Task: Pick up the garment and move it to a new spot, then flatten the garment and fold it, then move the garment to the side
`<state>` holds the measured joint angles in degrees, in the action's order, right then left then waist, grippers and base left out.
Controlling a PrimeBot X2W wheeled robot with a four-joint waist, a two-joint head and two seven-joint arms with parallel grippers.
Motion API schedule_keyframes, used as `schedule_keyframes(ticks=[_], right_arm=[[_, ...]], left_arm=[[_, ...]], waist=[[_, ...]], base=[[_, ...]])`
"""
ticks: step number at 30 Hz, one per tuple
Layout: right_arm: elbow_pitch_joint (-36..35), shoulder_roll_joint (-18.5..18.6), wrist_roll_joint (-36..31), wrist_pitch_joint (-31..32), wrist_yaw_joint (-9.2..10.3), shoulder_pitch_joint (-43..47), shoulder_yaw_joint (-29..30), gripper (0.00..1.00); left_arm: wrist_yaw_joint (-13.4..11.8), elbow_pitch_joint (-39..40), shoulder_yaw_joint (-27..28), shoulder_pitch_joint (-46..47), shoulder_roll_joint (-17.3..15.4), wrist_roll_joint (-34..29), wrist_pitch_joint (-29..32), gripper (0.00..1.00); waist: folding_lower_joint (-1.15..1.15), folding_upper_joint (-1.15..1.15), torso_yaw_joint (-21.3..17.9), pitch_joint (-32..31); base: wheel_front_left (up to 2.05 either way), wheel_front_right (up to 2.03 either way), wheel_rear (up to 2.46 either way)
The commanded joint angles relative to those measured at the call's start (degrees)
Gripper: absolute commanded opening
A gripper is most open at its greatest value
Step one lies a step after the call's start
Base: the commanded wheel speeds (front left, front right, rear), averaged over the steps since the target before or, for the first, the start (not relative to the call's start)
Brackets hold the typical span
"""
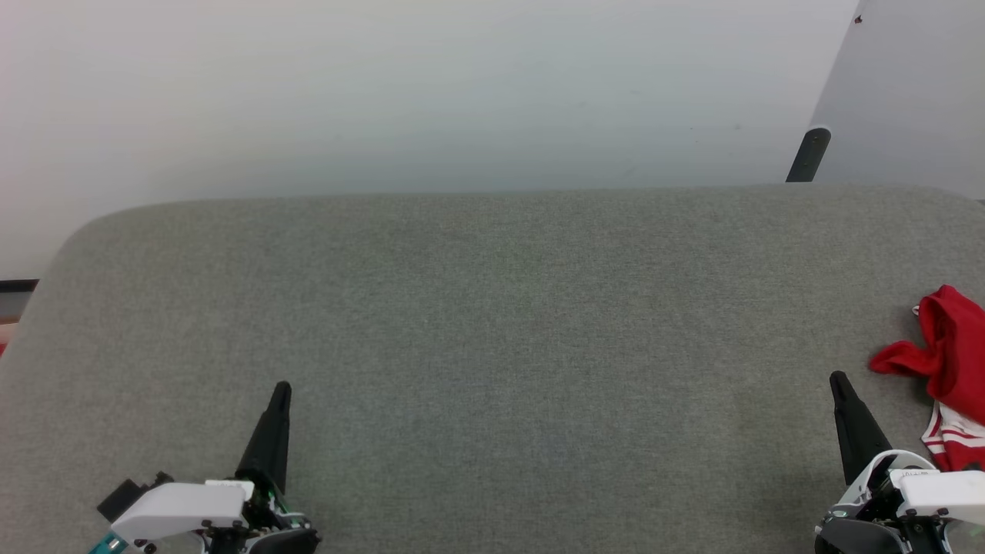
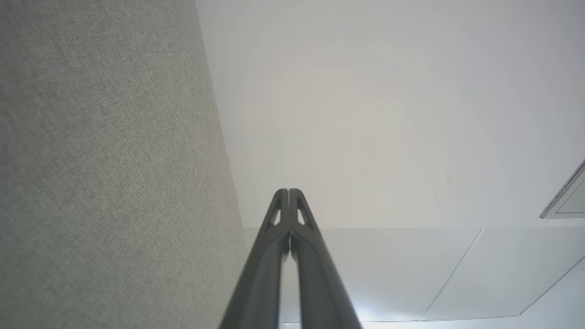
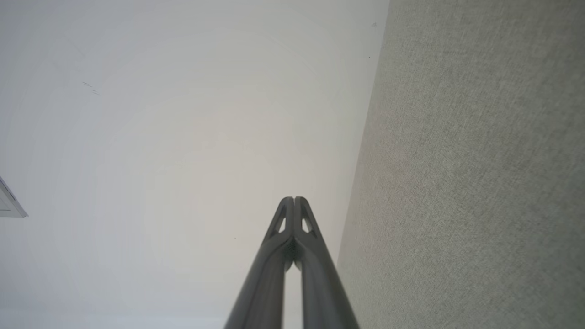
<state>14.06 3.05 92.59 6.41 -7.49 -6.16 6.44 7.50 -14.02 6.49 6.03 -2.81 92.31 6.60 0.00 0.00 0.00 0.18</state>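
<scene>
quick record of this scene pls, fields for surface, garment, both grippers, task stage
surface: grey fabric, pale wall behind
garment: red with red-white striped trim, crumpled at the surface's right edge, partly cut off by the head view
left gripper: shut, empty, lower left
right gripper: shut, empty, fingertips beside the garment, apart from it
task stage: garment not yet picked up

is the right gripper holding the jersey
No, the right gripper is shut on nothing, and the jersey lies crumpled beside it.

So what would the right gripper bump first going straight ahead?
Likely nothing nearby: the right gripper points across the grey fabric surface toward the pale wall; the red-and-white jersey sits aside.
</scene>
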Motion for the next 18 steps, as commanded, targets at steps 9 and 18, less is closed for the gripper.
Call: schedule_keyframes(ticks=[9, 18], right_arm=[[0.0, -0.2, -0.1, 0.2, 0.0, -0.3, 0.1, 0.0], [0.0, -0.2, -0.1, 0.2, 0.0, -0.3, 0.1, 0.0]], left_arm=[[0.0, -0.1, 0.1, 0.5, 0.0, 0.2, 0.1, 0.0], [0.0, -0.1, 0.1, 0.5, 0.0, 0.2, 0.1, 0.0]], waist=[[0.0, 0.0, 0.0, 0.0], [0.0, 0.0, 0.0, 0.0]], base=[[0.0, 0.0, 0.0], [0.0, 0.0, 0.0]])
